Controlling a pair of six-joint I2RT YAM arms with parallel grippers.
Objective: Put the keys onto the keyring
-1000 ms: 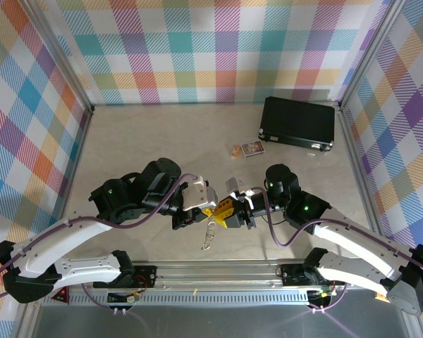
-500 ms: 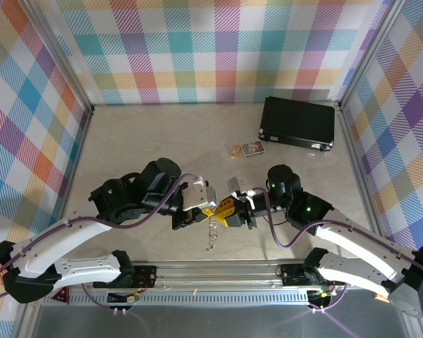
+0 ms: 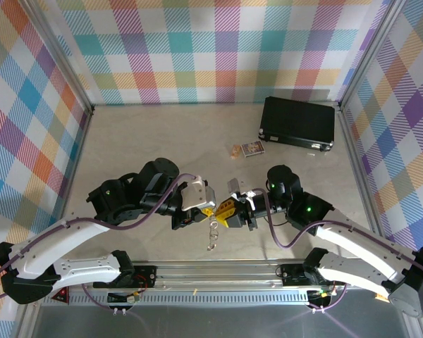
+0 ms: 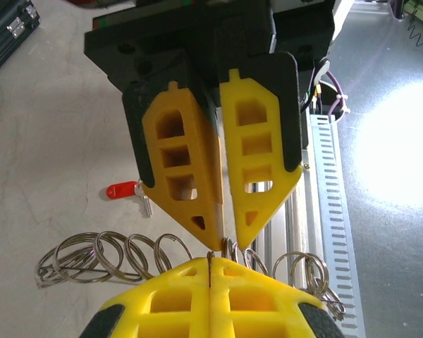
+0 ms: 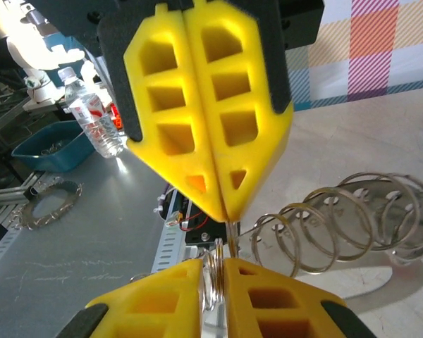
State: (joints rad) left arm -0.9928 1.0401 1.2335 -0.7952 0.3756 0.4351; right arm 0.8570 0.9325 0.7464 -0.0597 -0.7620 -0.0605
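The keyring (image 3: 212, 233) is a chain of silver metal loops, held up above the table between both grippers, with its loose end hanging toward the near edge. My left gripper (image 3: 204, 210) is shut on one thin loop, seen at its yellow tips (image 4: 210, 262). My right gripper (image 3: 223, 211) faces it tip to tip and is partly open around a few loops (image 5: 218, 266). More loops (image 4: 113, 250) trail to either side. The key (image 4: 121, 189), with a red plastic head and a silver blade, lies on the table beneath the grippers, apart from the keyring.
A black rectangular case (image 3: 298, 122) lies at the back right, with a small printed card (image 3: 248, 149) in front of it. A slotted metal rail (image 3: 218, 271) runs along the near edge. A water bottle (image 5: 92, 116) and a blue bin (image 5: 46, 144) stand beyond the table.
My right gripper's jaws have narrowed slightly on the loops. The hanging end of the keyring has shifted a little to the right. Both arms have hardly moved.
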